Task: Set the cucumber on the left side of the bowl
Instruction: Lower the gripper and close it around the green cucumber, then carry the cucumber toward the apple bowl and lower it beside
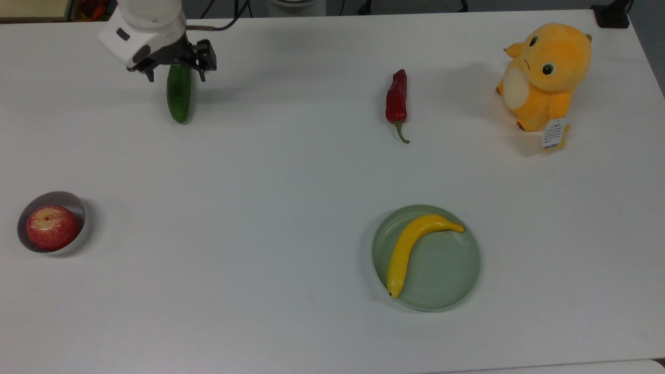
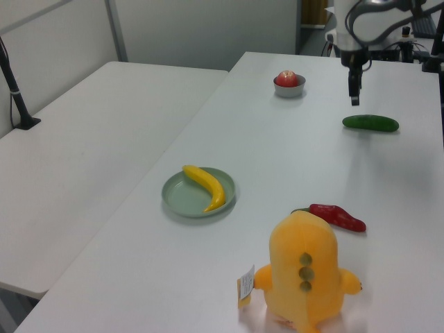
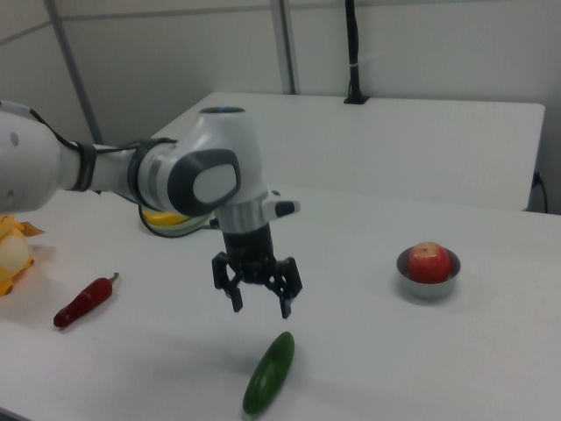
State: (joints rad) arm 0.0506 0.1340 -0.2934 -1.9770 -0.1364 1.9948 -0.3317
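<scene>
The dark green cucumber [image 1: 179,98] [image 2: 370,123] [image 3: 269,373] lies flat on the white table, near the far edge in the top view. My gripper [image 1: 175,76] [image 2: 354,97] [image 3: 260,307] hangs open above the cucumber's far end, one finger on each side, not touching it. The small white bowl [image 1: 78,206] [image 2: 290,89] [image 3: 428,288] holds a red apple [image 1: 52,227] and stands at the top view's left edge, well apart from the cucumber.
A red chili pepper [image 1: 396,101] lies in the middle far part of the table. A pale-green dish [image 1: 452,280] holds a banana [image 1: 410,246]. An orange plush toy [image 1: 545,75] sits at the top view's far right. A second white table [image 2: 83,139] adjoins.
</scene>
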